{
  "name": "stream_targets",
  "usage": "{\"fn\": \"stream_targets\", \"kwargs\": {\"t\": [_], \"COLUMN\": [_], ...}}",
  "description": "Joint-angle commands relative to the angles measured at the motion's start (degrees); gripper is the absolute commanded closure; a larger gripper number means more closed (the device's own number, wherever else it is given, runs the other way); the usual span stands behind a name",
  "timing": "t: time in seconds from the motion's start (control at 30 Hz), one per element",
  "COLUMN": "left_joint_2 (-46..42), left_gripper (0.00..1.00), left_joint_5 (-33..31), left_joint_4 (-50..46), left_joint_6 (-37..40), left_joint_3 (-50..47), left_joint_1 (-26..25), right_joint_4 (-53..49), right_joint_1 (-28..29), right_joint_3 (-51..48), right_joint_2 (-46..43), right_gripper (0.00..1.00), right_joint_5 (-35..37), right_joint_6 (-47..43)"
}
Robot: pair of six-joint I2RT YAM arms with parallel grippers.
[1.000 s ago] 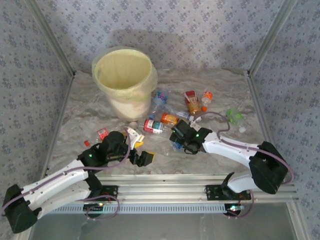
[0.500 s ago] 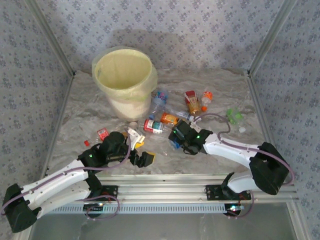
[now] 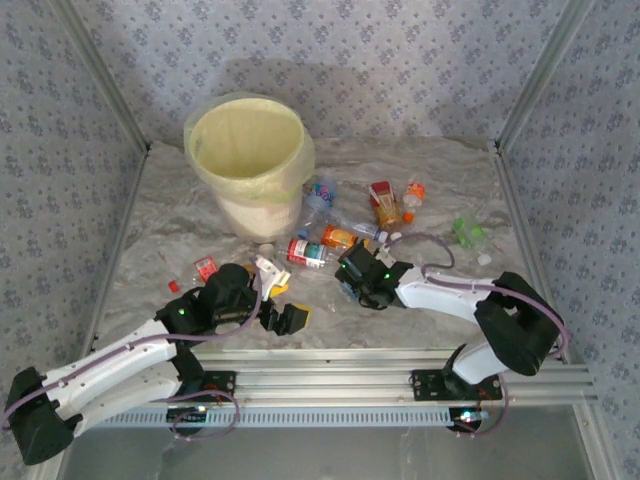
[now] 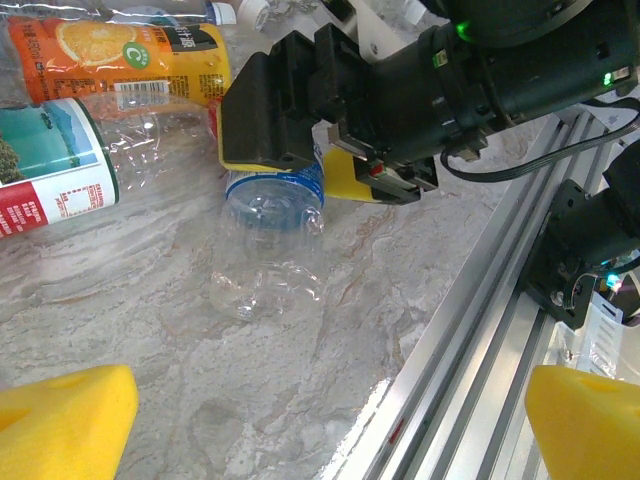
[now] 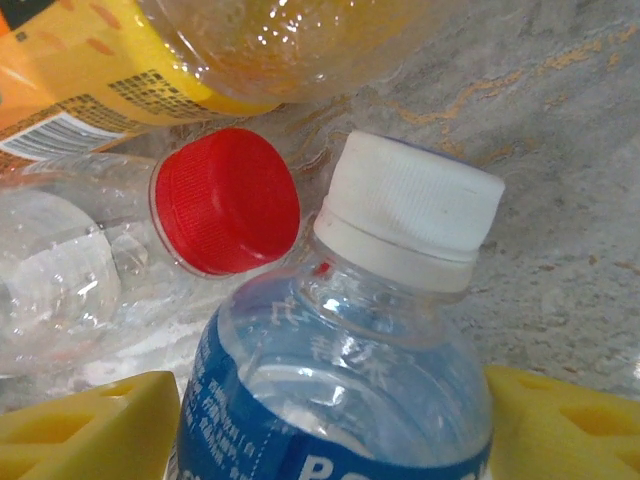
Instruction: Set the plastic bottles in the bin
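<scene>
A clear bottle with a blue label (image 5: 340,390) and a white cap (image 5: 415,210) lies between the yellow pads of my right gripper (image 5: 335,430), which are closing on it from both sides. The same bottle (image 4: 270,230) lies on the marble top with those fingers closing around its label. My left gripper (image 4: 330,420) hangs open over bare table near the front rail, left of that bottle. The cream bin (image 3: 200,160) with its yellow liner stands at the back left. More plastic bottles lie scattered to its right: a red-and-white one (image 3: 306,251), an orange one (image 3: 339,237) and a green one (image 3: 468,233).
A red-capped clear bottle (image 5: 225,200) and an orange-label bottle (image 5: 100,70) lie right against the blue-label bottle's neck. The aluminium front rail (image 4: 480,330) runs close under my left gripper. Small red bits (image 3: 204,266) lie left of the left arm.
My right gripper has slid a little left and its jaws are closing in on the blue-label bottle. The left arm has stayed still.
</scene>
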Motion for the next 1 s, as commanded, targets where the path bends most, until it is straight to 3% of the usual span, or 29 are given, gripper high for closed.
{"fn": "stream_targets", "kwargs": {"t": [0.0, 0.13, 0.53, 0.97], "left_joint_2": [-0.16, -0.17, -0.33, 0.25], "left_gripper": [0.0, 0.0, 0.0, 0.0], "left_joint_5": [0.56, 0.56, 0.54, 4.17], "left_joint_4": [1.62, 1.59, 1.68, 5.67], "left_joint_6": [1.12, 1.14, 0.96, -4.12], "left_joint_3": [0.05, 0.12, 0.26, 0.01], "left_joint_1": [-0.66, -0.84, -0.92, -0.92], "right_joint_4": [1.76, 1.87, -1.8, -7.6], "right_joint_1": [0.26, 0.17, 0.76, 4.73], "right_joint_3": [-0.52, -0.49, -0.41, 3.66], "right_joint_2": [1.62, 2.53, -0.51, -7.83], "right_gripper": [0.22, 0.22, 0.37, 0.42], "right_joint_5": [2.37, 2.88, 5.13, 12.53], "right_joint_6": [2.61, 2.7, -0.04, -13.53]}}
